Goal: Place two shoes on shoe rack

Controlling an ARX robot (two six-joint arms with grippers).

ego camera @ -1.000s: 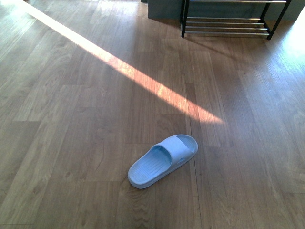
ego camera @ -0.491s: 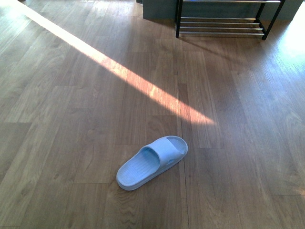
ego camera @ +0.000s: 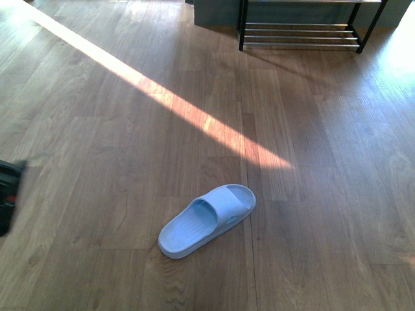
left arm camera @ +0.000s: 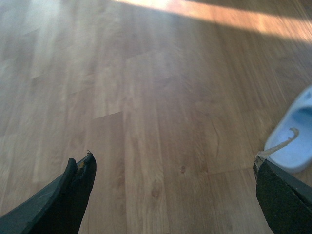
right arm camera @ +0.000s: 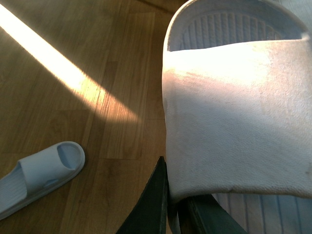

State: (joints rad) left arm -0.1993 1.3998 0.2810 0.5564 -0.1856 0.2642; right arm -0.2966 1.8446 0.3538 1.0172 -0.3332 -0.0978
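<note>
One pale blue slide (ego camera: 207, 220) lies on the wood floor, its toe pointing to the far right. It also shows in the left wrist view (left arm camera: 295, 139) and in the right wrist view (right arm camera: 39, 175). My right gripper (right arm camera: 170, 195) is shut on the strap edge of the other pale blue slide (right arm camera: 234, 112), held up above the floor. My left gripper (left arm camera: 173, 161) is open over bare floor, to the left of the lying slide. A blurred dark part of the left arm (ego camera: 8, 194) shows at the left edge. The shoe rack (ego camera: 301, 29) stands at the far right.
A bright strip of sunlight (ego camera: 188, 113) runs slantwise across the wood floor between the slide and the rack. A grey block (ego camera: 217, 13) stands behind the rack.
The front view shifted, so the slide and the rack moved left in the picture. A dark part of the left arm has come in at the left edge.
</note>
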